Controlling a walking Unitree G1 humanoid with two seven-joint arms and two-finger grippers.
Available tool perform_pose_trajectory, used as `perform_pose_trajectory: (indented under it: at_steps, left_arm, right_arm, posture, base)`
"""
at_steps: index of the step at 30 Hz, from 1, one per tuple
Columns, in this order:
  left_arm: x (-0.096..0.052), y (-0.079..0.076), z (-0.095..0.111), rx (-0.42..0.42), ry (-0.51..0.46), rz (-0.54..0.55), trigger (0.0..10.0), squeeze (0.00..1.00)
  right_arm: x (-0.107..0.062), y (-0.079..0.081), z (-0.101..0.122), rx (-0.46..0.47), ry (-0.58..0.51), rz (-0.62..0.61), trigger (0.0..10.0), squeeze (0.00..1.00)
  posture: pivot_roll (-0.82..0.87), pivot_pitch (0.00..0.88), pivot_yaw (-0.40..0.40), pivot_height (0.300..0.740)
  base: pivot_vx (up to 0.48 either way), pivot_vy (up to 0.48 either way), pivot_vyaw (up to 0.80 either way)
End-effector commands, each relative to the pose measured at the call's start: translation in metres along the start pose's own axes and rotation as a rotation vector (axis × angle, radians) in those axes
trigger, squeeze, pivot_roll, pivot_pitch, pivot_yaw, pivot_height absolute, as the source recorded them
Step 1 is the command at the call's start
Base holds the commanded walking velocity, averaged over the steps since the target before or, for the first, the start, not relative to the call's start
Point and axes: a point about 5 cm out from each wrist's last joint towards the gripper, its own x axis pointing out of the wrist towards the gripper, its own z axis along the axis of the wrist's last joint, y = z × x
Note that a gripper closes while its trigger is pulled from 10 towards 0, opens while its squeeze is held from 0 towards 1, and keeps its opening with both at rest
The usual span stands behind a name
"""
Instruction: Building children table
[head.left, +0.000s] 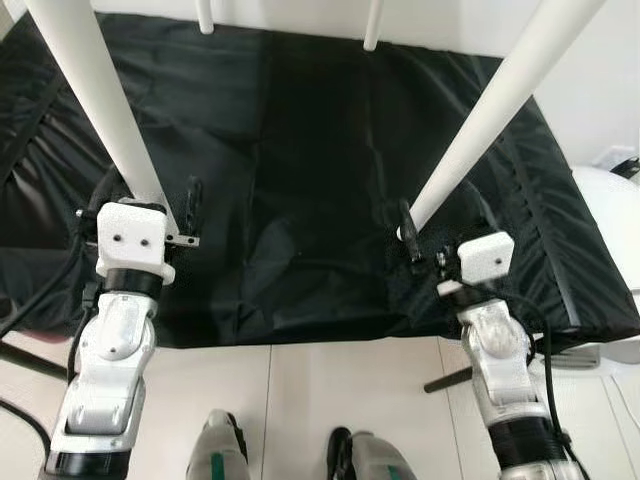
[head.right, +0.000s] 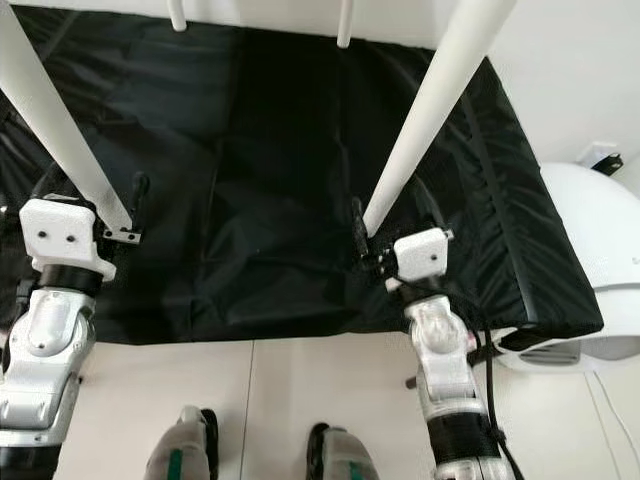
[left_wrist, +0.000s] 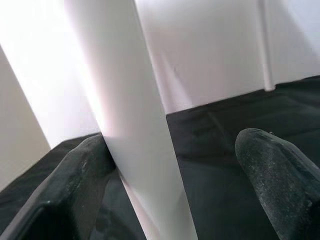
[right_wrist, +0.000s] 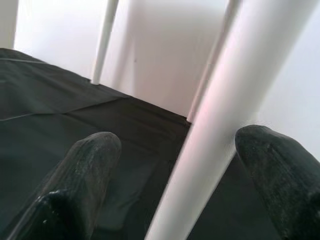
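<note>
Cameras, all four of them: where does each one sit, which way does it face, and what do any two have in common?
Left eye view: on the head, facing forward and down at the black cloth and white table legs; both silver arms and the feet show.
Right eye view: head, same scene.
Left wrist view: on the left wrist, along the left tool; black fingers flank the left leg.
Right wrist view: along the right tool, fingers flanking the right leg.
Shared: both wrist views see the far legs.

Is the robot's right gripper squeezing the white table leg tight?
No, the right gripper has its black fingers spread wide around the round white table leg.
</note>
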Motion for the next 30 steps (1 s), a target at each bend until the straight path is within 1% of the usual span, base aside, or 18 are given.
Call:
perform_pose_trajectory:
  at_steps: [1, 5, 7, 9, 10, 11, 14, 15, 16, 17, 18, 19, 22, 24, 26, 28, 29, 30]
  left_arm:
    - [-0.002, -0.012, 0.008, -0.003, -0.056, -0.185, 10.0, 0.00]
    - [-0.011, -0.015, 0.009, -0.022, -0.084, -0.217, 10.0, 0.00]
    - [-0.015, -0.016, 0.010, -0.022, -0.115, -0.250, 10.0, 0.00]
    - [-0.015, -0.016, 0.010, -0.022, -0.115, -0.250, 10.0, 0.00]
    - [-0.019, -0.022, 0.010, -0.017, -0.131, -0.338, 10.0, 0.00]
    - [-0.020, -0.024, 0.010, -0.009, -0.136, -0.369, 10.0, 0.00]
    - [-0.023, -0.025, 0.010, -0.002, -0.140, -0.395, 10.0, 0.00]
    - [-0.024, -0.026, 0.009, -0.001, -0.138, -0.415, 10.0, 0.00]
    - [-0.030, -0.029, 0.008, 0.000, -0.132, -0.445, 10.0, 0.00]
    - [-0.030, -0.029, 0.008, 0.000, -0.132, -0.445, 10.0, 0.00]
    - [-0.033, -0.032, 0.009, -0.013, -0.130, -0.476, 10.0, 0.00]
    - [-0.035, -0.033, 0.010, -0.029, -0.128, -0.488, 10.0, 0.00]
    - [-0.036, -0.034, 0.012, -0.056, -0.120, -0.506, 10.0, 0.00]
    - [-0.037, -0.035, 0.011, -0.066, -0.112, -0.513, 10.0, 0.00]
    - [-0.041, -0.041, 0.013, -0.105, -0.097, -0.563, 10.0, 0.00]
    - [-0.041, -0.041, 0.013, -0.105, -0.097, -0.563, 10.0, 0.00]
    - [-0.044, -0.045, 0.014, -0.140, -0.087, -0.602, 10.0, 0.00]
    - [-0.044, -0.045, 0.014, -0.140, -0.087, -0.602, 10.0, 0.00]
  right_arm:
    - [-0.002, 0.001, 0.003, -0.014, -0.019, 0.019, 10.0, 0.00]
    - [-0.013, 0.008, -0.002, -0.017, -0.001, 0.093, 10.0, 0.00]
    - [-0.018, 0.016, -0.007, -0.002, 0.008, 0.209, 10.0, 0.00]
    - [-0.018, 0.016, -0.007, -0.002, 0.008, 0.209, 10.0, 0.00]
    - [-0.014, 0.025, -0.010, 0.045, 0.017, 0.356, 10.0, 0.00]
    - [-0.013, 0.028, -0.011, 0.065, 0.022, 0.406, 10.0, 0.00]
    - [-0.012, 0.031, -0.012, 0.092, 0.031, 0.465, 10.0, 0.00]
    - [-0.011, 0.034, -0.014, 0.134, 0.058, 0.507, 10.0, 0.00]
    - [-0.008, 0.039, -0.016, 0.215, 0.089, 0.589, 10.0, 0.00]
    - [-0.008, 0.039, -0.016, 0.215, 0.089, 0.589, 10.0, 0.00]
    - [-0.004, 0.042, -0.013, 0.275, 0.098, 0.665, 10.0, 0.00]
    - [-0.003, 0.042, -0.011, 0.300, 0.103, 0.698, 10.0, 0.00]
    - [-0.002, 0.045, -0.008, 0.344, 0.110, 0.761, 10.0, 0.00]
    - [-0.002, 0.045, -0.006, 0.340, 0.099, 0.783, 10.0, 0.00]
    - [-0.001, 0.047, -0.002, 0.359, 0.086, 0.835, 10.0, 0.00]
    - [-0.001, 0.047, -0.002, 0.359, 0.086, 0.835, 10.0, 0.00]
    - [-0.002, 0.048, 0.000, 0.405, 0.096, 0.884, 10.0, 0.00]
    - [-0.002, 0.048, 0.000, 0.405, 0.096, 0.884, 10.0, 0.00]
  posture:
    - [0.11, 0.138, -0.032, 0.740]
    - [0.10, 0.110, -0.018, 0.740]
    - [0.10, 0.100, -0.025, 0.740]
    - [0.10, 0.100, -0.025, 0.740]
    - [0.11, 0.087, -0.041, 0.740]
    - [0.11, 0.087, -0.041, 0.740]
    - [0.11, 0.089, -0.046, 0.740]
    - [0.12, 0.092, -0.052, 0.740]
    - [0.12, 0.113, -0.061, 0.740]
    - [0.12, 0.113, -0.061, 0.740]
    - [0.12, 0.131, -0.069, 0.740]
    - [0.13, 0.130, -0.071, 0.740]
    - [0.13, 0.148, -0.071, 0.740]
    - [0.13, 0.148, -0.071, 0.740]
    - [0.14, 0.170, -0.070, 0.740]
    - [0.14, 0.170, -0.070, 0.740]
    - [0.15, 0.174, -0.066, 0.740]
    - [0.15, 0.174, -0.066, 0.740]
  base:
    - [0.000, 0.000, 0.00]
    - [0.000, 0.000, 0.00]
    - [0.000, 0.000, 0.00]
    - [0.000, 0.000, 0.00]
    - [0.000, 0.000, 0.00]
    - [0.000, 0.000, 0.00]
    - [0.000, 0.000, 0.00]
    - [0.000, 0.000, 0.00]
    - [0.000, 0.000, 0.00]
    - [0.000, 0.000, 0.00]
    - [0.000, 0.000, 0.00]
    - [0.000, 0.000, 0.00]
    - [0.000, 0.000, 0.00]
    - [0.000, 0.000, 0.00]
    - [0.000, 0.000, 0.00]
    - [0.000, 0.000, 0.00]
    - [0.000, 0.000, 0.00]
    - [0.000, 0.000, 0.00]
